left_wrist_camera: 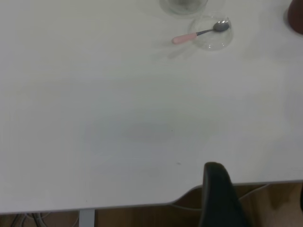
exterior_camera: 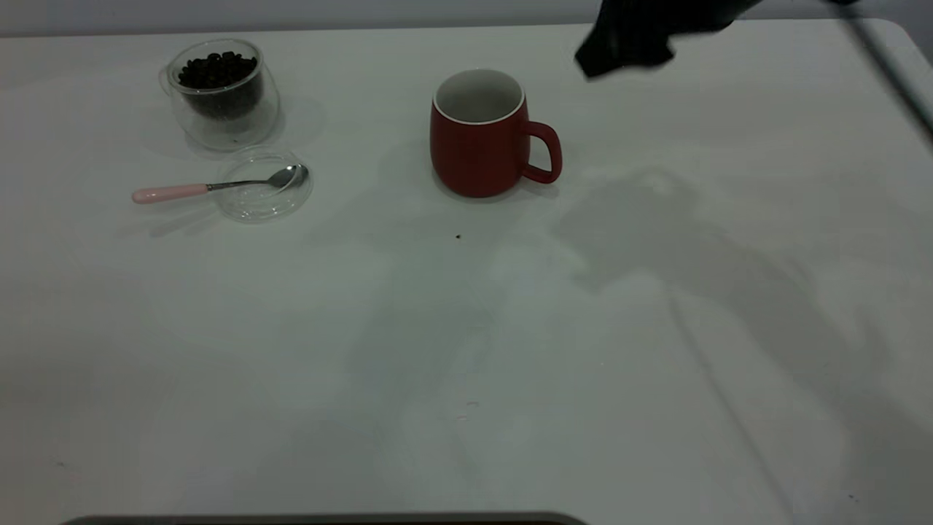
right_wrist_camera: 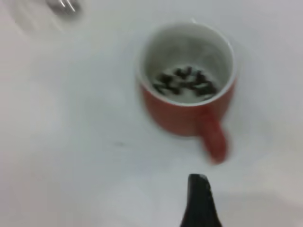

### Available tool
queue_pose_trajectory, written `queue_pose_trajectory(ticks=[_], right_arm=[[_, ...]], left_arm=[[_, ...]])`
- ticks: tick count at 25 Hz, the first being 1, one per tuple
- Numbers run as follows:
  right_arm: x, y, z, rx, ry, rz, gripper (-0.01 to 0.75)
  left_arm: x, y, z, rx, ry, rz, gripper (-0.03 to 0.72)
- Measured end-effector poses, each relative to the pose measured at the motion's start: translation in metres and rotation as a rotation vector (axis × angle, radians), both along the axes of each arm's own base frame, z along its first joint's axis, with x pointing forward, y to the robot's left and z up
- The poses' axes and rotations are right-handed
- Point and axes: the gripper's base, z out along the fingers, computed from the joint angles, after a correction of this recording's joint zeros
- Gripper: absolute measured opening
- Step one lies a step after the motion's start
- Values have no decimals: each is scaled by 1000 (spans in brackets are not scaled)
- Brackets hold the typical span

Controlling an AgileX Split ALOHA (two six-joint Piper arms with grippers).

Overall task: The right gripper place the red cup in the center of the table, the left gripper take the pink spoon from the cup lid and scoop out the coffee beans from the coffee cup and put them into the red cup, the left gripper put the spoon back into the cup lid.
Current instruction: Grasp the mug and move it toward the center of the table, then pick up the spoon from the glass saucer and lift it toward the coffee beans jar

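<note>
The red cup stands upright near the middle of the table, handle toward the right. In the right wrist view a few coffee beans lie inside it. The coffee cup, holding coffee beans, stands at the far left. Beside it lies the cup lid, with the pink spoon resting across it, bowl on the lid. My right gripper hovers to the right of the red cup, open and empty. My left gripper sits open over the table's edge, far from the spoon.
A tiny dark speck lies in front of the red cup. The table's rounded corner is at the far right. A dark strip runs along the near edge. Floor and cables show past the table edge.
</note>
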Motion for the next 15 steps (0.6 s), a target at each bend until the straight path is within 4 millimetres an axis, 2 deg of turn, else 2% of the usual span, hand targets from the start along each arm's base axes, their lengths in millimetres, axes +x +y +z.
queue_pose_trajectory(ticks=[3, 5, 7, 10, 13, 15], right_arm=[[-56, -6, 33, 154, 176, -33, 585], [-93, -14, 45, 161, 307, -22, 585], [-125, -25, 58, 103, 394, -17, 585], [-164, -52, 81, -83, 444, -80, 585], [-196, -83, 92, -270, 484, -230, 585], [-214, -104, 92, -340, 501, -341, 585]], left_arm=[[0, 0, 0, 0, 0, 0, 465], [0, 0, 0, 0, 0, 0, 465], [0, 0, 0, 0, 0, 0, 465], [0, 0, 0, 1, 0, -1, 465], [0, 0, 0, 1, 0, -1, 465], [0, 0, 0, 1, 0, -1, 465]])
